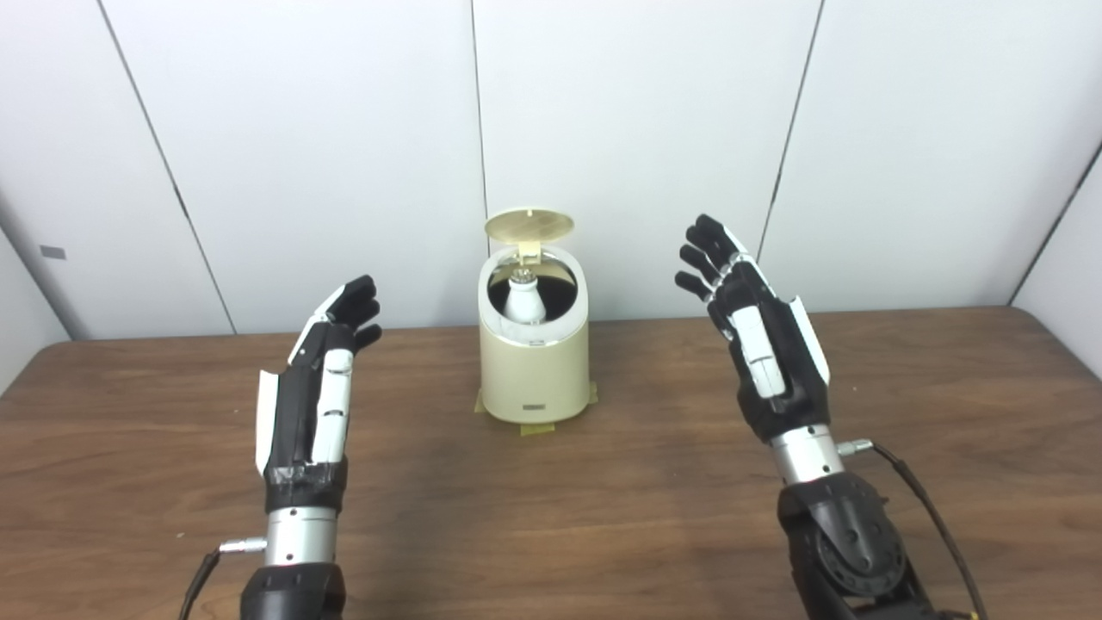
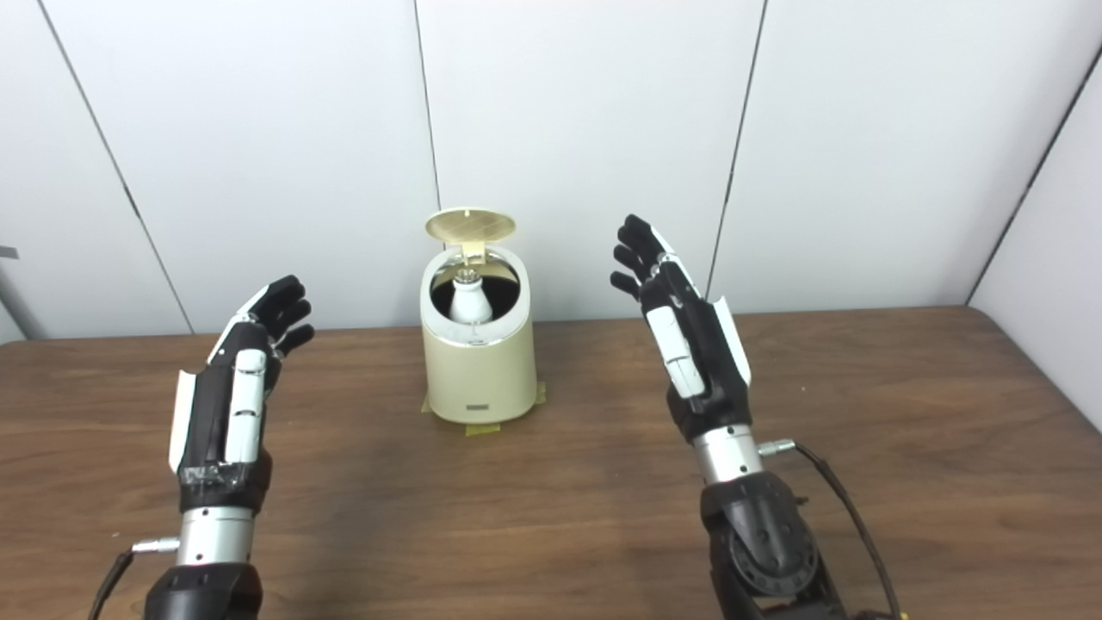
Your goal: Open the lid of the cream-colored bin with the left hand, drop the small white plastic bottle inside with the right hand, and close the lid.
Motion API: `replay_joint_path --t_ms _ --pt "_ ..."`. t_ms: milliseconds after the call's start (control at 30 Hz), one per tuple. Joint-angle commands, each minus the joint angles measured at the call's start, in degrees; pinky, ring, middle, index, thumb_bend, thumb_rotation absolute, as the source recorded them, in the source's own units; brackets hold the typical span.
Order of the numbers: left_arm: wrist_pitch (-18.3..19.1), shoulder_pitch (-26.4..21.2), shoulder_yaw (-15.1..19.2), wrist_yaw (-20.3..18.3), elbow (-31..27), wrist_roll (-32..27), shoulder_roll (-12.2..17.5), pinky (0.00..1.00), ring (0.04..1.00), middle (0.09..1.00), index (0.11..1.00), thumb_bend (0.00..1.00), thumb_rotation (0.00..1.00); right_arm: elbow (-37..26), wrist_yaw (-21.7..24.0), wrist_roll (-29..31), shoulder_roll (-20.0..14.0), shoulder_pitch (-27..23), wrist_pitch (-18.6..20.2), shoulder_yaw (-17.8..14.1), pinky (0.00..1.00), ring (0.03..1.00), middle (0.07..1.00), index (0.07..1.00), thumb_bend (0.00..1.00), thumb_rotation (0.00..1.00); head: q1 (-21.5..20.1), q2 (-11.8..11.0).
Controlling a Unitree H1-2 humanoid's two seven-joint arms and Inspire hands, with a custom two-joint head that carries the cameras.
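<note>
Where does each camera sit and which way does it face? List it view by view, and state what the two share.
Left eye view: on the head, facing forward and down at the table; left robot hand and right robot hand rise from the bottom edge.
Right eye view: beside it, slightly to the right, same aim; the bin sits further left in the picture.
Shared: both hands empty, lid up, white bottle inside the bin.
</note>
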Motion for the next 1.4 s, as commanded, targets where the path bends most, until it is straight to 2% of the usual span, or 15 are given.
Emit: replay_joint_path --t_ms 0,167,267,367,467,600,733,833,967,1067,1167,1367 --pt "-0.55 -1.58 -0.46 -0.43 -2.26 0.32 0.19 0.83 0.857 0.867 0.853 0.49 0.89 -1.77 1.19 -0.41 -0.37 -1.36 0.16 -0.84 0.88 0.928 0.938 0.921 0.24 0.93 -0.06 0.17" --pt "0.19 -1.61 -0.85 -1.18 -3.4 0.69 0.95 0.84 0.865 0.867 0.853 0.48 0.9 -1.7 2.7 -0.67 0.0 -0.5 0.13 -1.41 0.93 0.955 0.968 0.953 0.23 0.96 -0.17 0.53" --pt "1.6 -2.76 -1.3 -1.54 -4.39 4.39 2.24 0.92 0.909 0.889 0.875 0.45 0.98 -1.68 2.87 -0.78 0.36 -0.09 0.99 -1.88 0.93 0.958 0.977 0.97 0.25 0.95 0.13 0.61" --pt "3.98 -4.98 -1.43 -2.1 -5.06 7.12 3.87 0.98 0.93 0.894 0.885 0.47 1.0 -1.65 3.05 -0.99 0.71 0.09 1.32 -2.18 0.94 0.956 0.977 0.975 0.27 0.96 0.23 0.64" --pt "7.86 -8.73 -2.21 -2.88 -6.37 12.46 6.22 1.0 0.939 0.895 0.886 0.48 1.0 -1.31 3.52 -0.95 0.9 0.04 1.48 -2.26 0.95 0.961 0.98 0.98 0.28 0.94 0.22 0.59" --pt "13.7 -13.53 -4.33 -4.38 -8.52 19.12 7.64 1.0 0.963 0.887 0.866 0.49 1.0 -1.69 3.61 -1.31 1.43 0.05 2.15 -2.55 0.95 0.962 0.98 0.983 0.29 0.94 0.44 0.57" --pt "19.17 -17.64 -6.78 -6.79 -9.66 25.13 8.82 1.0 0.996 0.894 0.867 0.56 1.0 -1.6 3.43 -1.58 2.0 0.01 2.39 -3.12 0.94 0.958 0.976 0.978 0.29 0.95 0.37 0.64" --pt "22.67 -21.08 -8.79 -9.26 -9.16 29.5 9.48 1.0 1.0 0.919 0.86 0.66 1.0 -1.38 3.43 -2.11 2.35 -0.18 1.97 -3.46 0.94 0.96 0.976 0.973 0.26 0.95 0.39 0.55" --pt "23.88 -25.54 -12.22 -11.27 -6.33 35.99 10.5 1.0 1.0 0.922 0.861 0.74 1.0 -0.98 3.72 -2.28 2.58 -0.28 1.65 -3.79 0.94 0.96 0.976 0.968 0.25 0.94 0.19 0.4" --pt "24.67 -28.51 -14.63 -12.12 -3.84 40.59 10.82 1.0 1.0 0.909 0.87 0.75 1.0 -0.33 4.08 -2.04 2.59 -0.3 1.9 -3.96 0.95 0.959 0.975 0.97 0.26 0.93 0.02 0.29" --pt "25.04 -30.81 -16.12 -12.81 -1.52 43.0 10.43 1.0 1.0 0.904 0.879 0.77 1.0 0.99 4.38 -1.9 2.57 -0.14 2.49 -4.26 0.94 0.96 0.973 0.975 0.28 0.93 -0.04 0.3" --pt "25.05 -32.57 -18.56 -13.88 0.3 46.8 10.06 1.0 1.0 0.9 0.885 0.76 1.0 3.98 4.94 -0.86 2.74 -0.05 2.34 -4.98 0.93 0.957 0.967 0.969 0.21 0.88 -0.01 0.38"
